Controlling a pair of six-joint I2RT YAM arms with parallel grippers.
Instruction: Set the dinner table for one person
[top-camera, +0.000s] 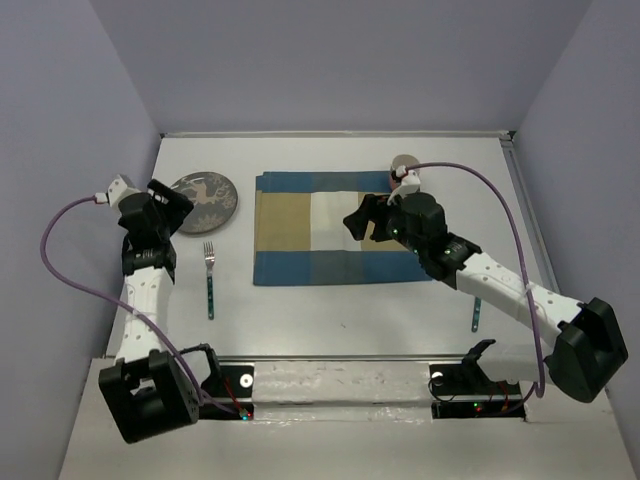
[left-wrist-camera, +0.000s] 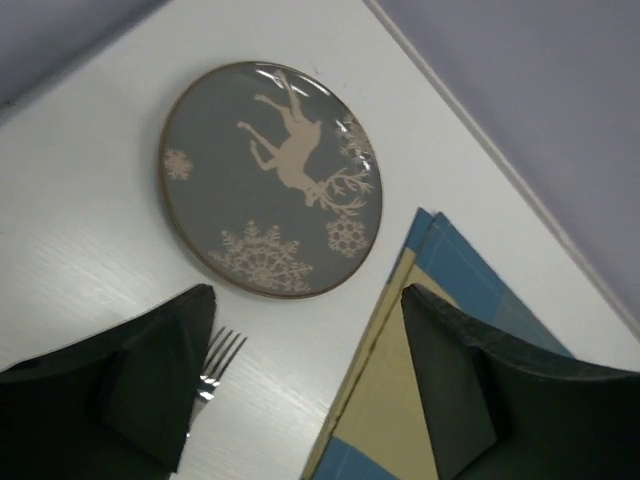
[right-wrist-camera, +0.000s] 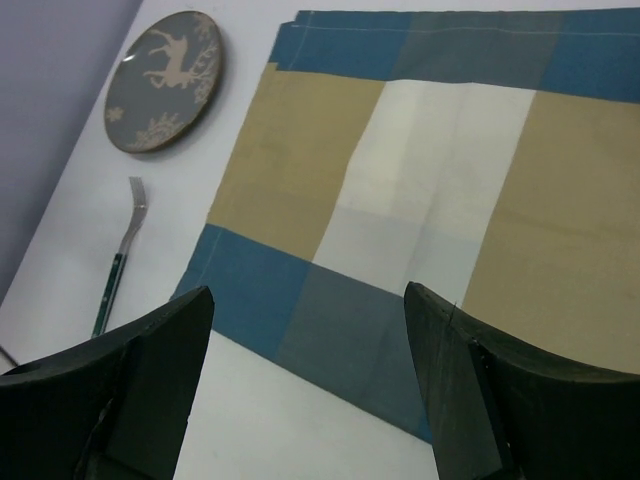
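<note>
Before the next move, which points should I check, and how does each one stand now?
1. Left hand open and empty: ok.
2. Right hand open and empty, above the mat: ok.
3. Middle of the mat bare for the plate: ok.
4. Plate on the mat: not ok; it lies on the dinner table, left of the mat.
5. Fork apart from the plate: ok.
6. Utensil right of the mat: cannot tell which kind; it is partly hidden.
</note>
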